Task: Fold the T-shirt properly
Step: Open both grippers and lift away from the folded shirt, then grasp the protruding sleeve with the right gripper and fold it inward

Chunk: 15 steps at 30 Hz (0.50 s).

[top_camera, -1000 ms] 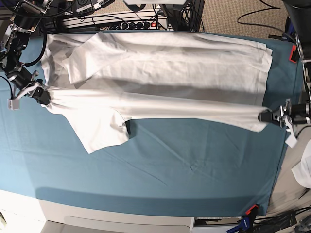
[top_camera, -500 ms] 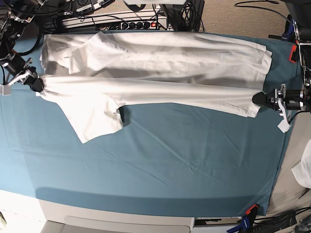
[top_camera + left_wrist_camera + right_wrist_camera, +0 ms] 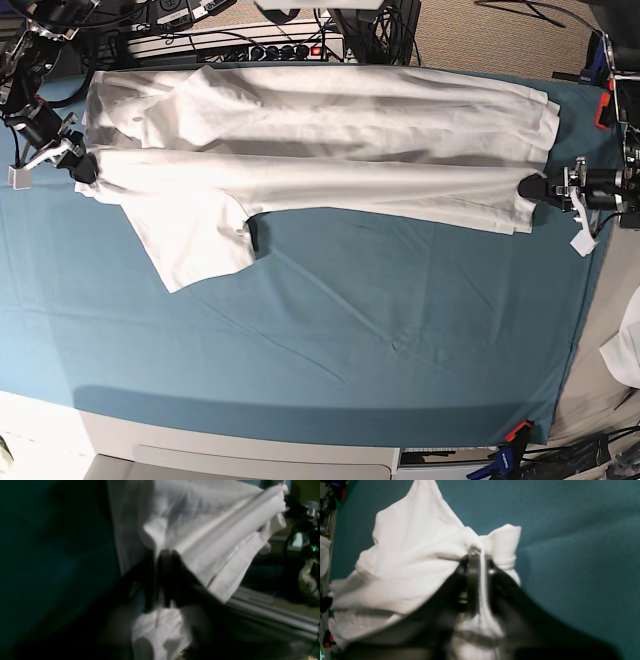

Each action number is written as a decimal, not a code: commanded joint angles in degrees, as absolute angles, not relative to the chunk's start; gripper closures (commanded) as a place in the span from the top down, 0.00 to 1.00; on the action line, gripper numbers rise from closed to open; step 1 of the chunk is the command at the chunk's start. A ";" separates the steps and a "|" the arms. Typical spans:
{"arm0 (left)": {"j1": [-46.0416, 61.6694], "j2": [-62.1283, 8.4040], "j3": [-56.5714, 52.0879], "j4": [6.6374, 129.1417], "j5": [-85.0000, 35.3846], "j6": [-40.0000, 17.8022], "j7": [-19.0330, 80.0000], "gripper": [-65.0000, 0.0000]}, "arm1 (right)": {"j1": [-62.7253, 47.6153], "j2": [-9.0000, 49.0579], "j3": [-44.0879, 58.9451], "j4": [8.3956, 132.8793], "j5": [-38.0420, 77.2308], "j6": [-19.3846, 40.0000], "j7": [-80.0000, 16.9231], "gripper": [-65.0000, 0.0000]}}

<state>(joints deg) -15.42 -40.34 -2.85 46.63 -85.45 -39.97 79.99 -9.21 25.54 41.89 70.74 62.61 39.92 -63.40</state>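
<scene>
Two pincers: the left pincer (image 3: 533,187) pinches the hem corner of the T-shirt (image 3: 320,150); the right pincer (image 3: 86,168) pinches its shoulder end, cloth caught between the jaws in both wrist views.
Near sleeve: one short sleeve (image 3: 195,245) sprawls toward the camera on the teal cloth (image 3: 350,340).
Risk: uneven release likely skews the fold; that loose sleeve may bunch.
Lie: half-folded lengthwise across the table's far half, long axis left to right.
Heading: collar end toward the right pincer, hem toward the left.
</scene>
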 commanded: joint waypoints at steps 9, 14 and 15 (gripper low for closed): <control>-16.21 -42.00 -12.19 47.22 -85.00 -40.00 80.00 0.36 | -7.94 28.49 44.45 71.70 63.09 40.00 -60.77 0.31; -16.21 -42.44 -20.40 47.22 -85.00 -40.00 80.00 0.36 | -2.85 30.48 47.83 71.68 60.64 40.00 -60.77 0.31; -16.21 -42.46 -21.63 47.22 -85.00 -40.00 80.00 0.36 | -1.54 30.83 47.59 71.68 59.66 40.00 -60.80 0.31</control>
